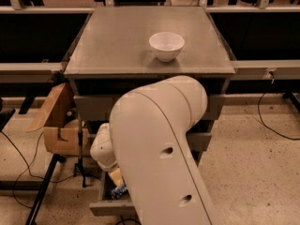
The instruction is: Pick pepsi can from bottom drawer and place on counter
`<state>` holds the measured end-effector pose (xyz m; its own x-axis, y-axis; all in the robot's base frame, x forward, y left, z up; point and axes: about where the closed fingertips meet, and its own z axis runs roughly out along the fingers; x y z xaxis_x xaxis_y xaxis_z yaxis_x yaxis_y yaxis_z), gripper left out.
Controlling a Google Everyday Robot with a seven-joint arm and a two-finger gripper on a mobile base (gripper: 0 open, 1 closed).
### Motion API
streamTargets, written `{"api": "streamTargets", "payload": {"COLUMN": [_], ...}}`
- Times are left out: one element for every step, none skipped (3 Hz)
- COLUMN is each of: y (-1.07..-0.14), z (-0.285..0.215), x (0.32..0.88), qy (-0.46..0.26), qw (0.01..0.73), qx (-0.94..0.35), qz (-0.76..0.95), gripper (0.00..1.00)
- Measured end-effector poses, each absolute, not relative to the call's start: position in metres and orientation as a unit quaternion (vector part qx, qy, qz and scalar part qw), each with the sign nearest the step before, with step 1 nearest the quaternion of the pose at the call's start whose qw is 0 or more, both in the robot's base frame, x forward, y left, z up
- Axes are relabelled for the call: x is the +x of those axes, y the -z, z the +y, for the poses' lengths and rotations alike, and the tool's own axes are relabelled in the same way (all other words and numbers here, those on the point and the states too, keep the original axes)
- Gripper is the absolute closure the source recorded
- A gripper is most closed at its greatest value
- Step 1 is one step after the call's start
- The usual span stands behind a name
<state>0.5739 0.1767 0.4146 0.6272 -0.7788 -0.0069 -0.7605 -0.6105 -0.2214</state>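
Observation:
The bottom drawer (108,209) is pulled open at the lower left, and my big white arm hides most of it. A bit of the blue pepsi can (118,191) shows inside the drawer, close to the front panel. My gripper (115,177) reaches down into the drawer just above the can, below the rounded white wrist (103,149). Whether it touches the can is hidden. The grey counter (117,41) on top of the cabinet carries a white bowl (166,45).
An open cardboard box (58,125) stands on the floor left of the cabinet. A black stand leg (42,191) and cables lie beside it. Another cable (276,125) runs on the floor to the right. Dark shelving flanks the cabinet.

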Motion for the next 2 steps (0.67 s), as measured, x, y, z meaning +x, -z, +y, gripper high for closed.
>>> {"api": "streamTargets", "payload": {"y": [-0.377, -0.331], "z": [0.138, 0.102], "x": [0.573, 0.586], "qy": [0.036, 0.042], "qw": [0.06, 0.022], "qx": [-0.894, -0.916], "qz": [0.443, 0.398], "gripper": [0.0, 0.0]}}
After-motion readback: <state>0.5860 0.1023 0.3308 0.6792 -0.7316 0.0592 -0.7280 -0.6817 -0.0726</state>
